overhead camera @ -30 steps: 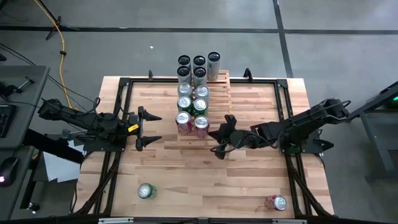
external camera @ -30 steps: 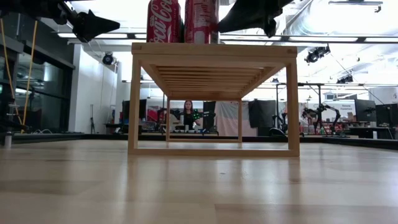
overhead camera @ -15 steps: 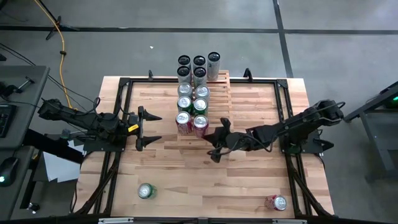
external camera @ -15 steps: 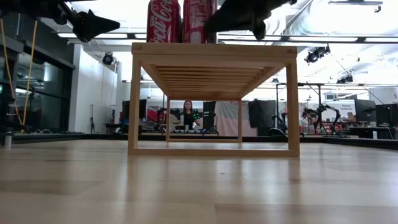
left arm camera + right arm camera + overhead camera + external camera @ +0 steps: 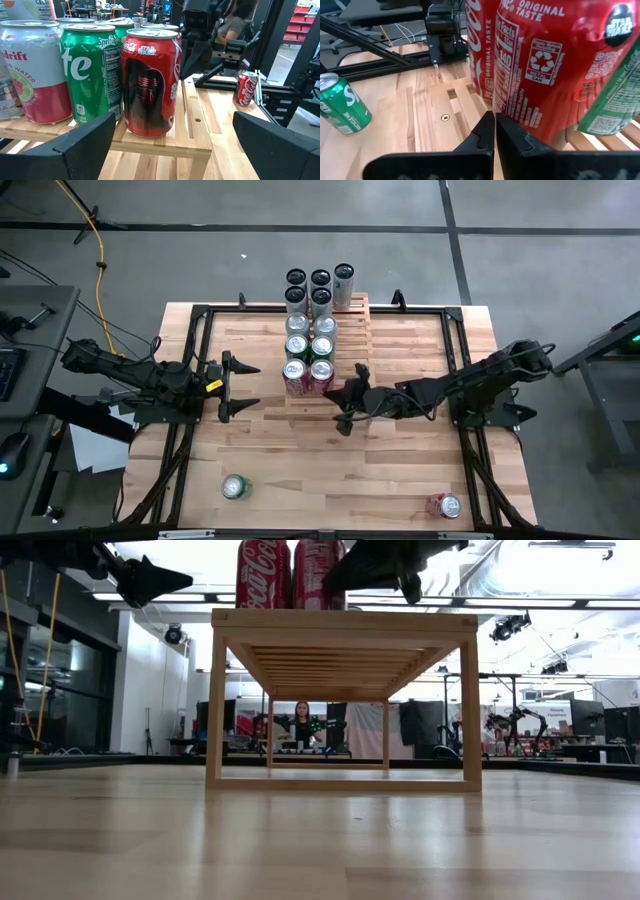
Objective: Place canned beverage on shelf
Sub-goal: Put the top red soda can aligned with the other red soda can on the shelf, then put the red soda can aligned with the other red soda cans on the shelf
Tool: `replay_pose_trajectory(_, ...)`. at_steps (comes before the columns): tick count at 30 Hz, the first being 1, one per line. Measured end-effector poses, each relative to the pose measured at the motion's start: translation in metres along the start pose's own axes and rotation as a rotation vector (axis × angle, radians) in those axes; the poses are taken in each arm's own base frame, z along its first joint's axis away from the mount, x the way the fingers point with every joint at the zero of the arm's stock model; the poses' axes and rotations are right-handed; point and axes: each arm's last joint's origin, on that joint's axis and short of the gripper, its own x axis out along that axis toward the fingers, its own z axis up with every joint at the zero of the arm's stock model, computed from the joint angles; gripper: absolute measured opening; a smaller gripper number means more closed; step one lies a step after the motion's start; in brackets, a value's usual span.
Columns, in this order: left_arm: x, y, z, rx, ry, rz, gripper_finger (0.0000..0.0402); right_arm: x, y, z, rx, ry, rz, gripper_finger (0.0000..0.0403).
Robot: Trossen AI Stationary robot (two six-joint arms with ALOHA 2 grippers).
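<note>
- The shelf (image 5: 345,350), a flat-topped rack of pale natural-wood slats, stands at the middle of the far half of the light wooden tabletop (image 5: 400,470), its rear end reaching the table's far edge.
- On the shelf the cans stand in two rows running front to back: two red cola cans at the front, green soda cans behind them, then silver and dark-topped cans at the rear, with one tall silver can (image 5: 343,285) apart on the right.
- The front-right red aluminium cola can with a Star Wars print (image 5: 321,376) stands upright on the shelf top, touching the other red cola can (image 5: 295,376) beside it.
- The right gripper (image 5: 347,402) hangs just beside that front-right can, at the shelf's front right corner, its two dark fingers pressed together with nothing between them; in the right wrist view the closed fingertips point at the base of the can (image 5: 555,70).
- The left gripper (image 5: 240,385) waits well to the left of the shelf, above the table, its fingers spread wide and holding nothing.
- A green soda can (image 5: 234,487) stands upright near the table's front left.
- A red-and-white can (image 5: 445,505) stands near the table's front right corner.
- A black metal frame (image 5: 455,360) runs around the work area.
- In the low view a person (image 5: 302,726) sits far off in the room, seen through the shelf's open underside.
</note>
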Motion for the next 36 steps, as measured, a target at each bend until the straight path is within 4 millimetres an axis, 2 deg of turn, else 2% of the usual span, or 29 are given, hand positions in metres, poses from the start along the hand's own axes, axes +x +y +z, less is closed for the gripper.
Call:
replay_pose_trajectory(7, 0.000, 0.000, 0.000, 0.000, 0.000, 0.000, 0.0395, 0.000, 0.001, 0.003, 0.007, -0.022, 0.025, 0.0000)
replay_pose_trajectory(11, 0.000, 0.000, 0.000, 0.000, 0.001, 0.000, 0.0395, -0.006, 0.010, 0.003, -0.038, -0.025, 0.080, 0.0000)
replay_pose_trajectory(16, 0.000, 0.000, -0.002, 0.007, 0.025, -0.006, 0.0395, -0.029, 0.026, 0.002, -0.133, -0.020, 0.132, 0.0000)
replay_pose_trajectory(23, 0.000, -0.001, -0.003, 0.008, 0.031, -0.032, 0.0395, -0.066, 0.029, 0.002, -0.237, -0.017, -0.056, 0.0000)
replay_pose_trajectory(29, 0.000, -0.001, -0.003, 0.017, 0.031, -0.032, 0.0395, -0.093, 0.014, -0.013, -0.251, 0.063, -0.243, 0.0000)
replay_pose_trajectory(36, 0.001, -0.001, -0.006, 0.040, 0.031, -0.032, 0.0395, -0.104, -0.028, -0.063, -0.049, 0.090, -0.345, 0.0000)
